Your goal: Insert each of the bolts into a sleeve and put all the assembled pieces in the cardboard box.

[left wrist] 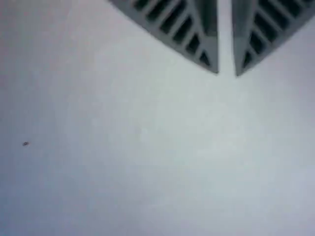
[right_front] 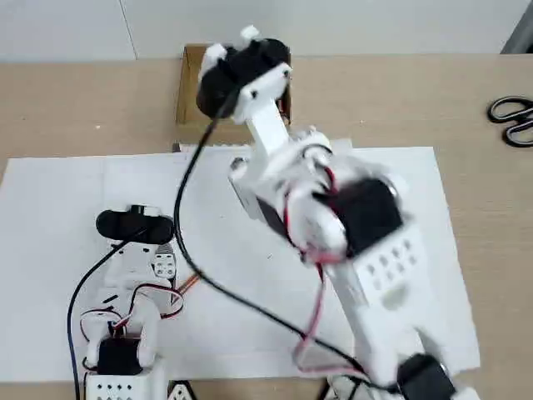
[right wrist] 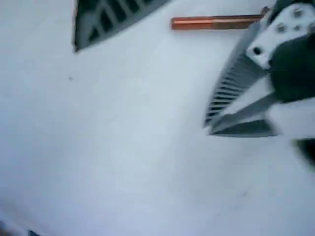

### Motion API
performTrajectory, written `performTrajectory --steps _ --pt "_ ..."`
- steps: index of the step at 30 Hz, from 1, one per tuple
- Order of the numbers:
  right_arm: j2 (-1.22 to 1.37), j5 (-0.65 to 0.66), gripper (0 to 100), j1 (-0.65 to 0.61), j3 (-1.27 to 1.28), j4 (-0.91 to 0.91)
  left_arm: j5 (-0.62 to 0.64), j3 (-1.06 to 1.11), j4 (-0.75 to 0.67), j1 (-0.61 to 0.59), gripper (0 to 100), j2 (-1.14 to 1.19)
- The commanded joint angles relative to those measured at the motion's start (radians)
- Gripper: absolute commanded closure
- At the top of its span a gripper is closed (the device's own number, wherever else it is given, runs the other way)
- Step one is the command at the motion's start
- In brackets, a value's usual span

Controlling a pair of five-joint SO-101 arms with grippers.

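Note:
A copper-coloured rod-shaped piece (right wrist: 216, 22), a bolt or a sleeve, lies on the white paper (right wrist: 123, 147) beyond my right gripper (right wrist: 142, 88). That gripper is open and wide, with nothing between its fingers (right wrist: 231, 93). The piece lies in line with the gap, close to one finger of my left gripper. My left gripper (left wrist: 225, 73) hangs low over bare paper, shut with only a thin slit between its grey fingers (left wrist: 192, 34) and holding nothing. In the high view the right arm (right_front: 333, 217) stretches up toward the cardboard box (right_front: 190, 83), part of which it hides. The left arm (right_front: 137, 267) sits folded at the near left.
A large white paper sheet (right_front: 67, 208) covers most of the wooden table (right_front: 400, 92). Black-handled scissors (right_front: 512, 117) lie at the far right edge. A black cable (right_front: 187, 217) trails from the right arm across the sheet.

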Motion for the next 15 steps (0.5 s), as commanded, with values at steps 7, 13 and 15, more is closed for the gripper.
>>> performTrajectory --steps 7,13,15 --pt "-0.214 -0.121 81.4 -0.008 -0.021 0.101 -0.003 -0.008 0.002 -0.006 99 -0.011" --pt "-0.332 -0.123 81.5 -0.008 0.092 0.101 -0.003 -0.008 0.002 -0.006 99 -0.011" --pt "-0.358 -0.118 81.5 -0.008 0.152 0.101 -0.003 -0.008 0.002 -0.006 99 -0.011"
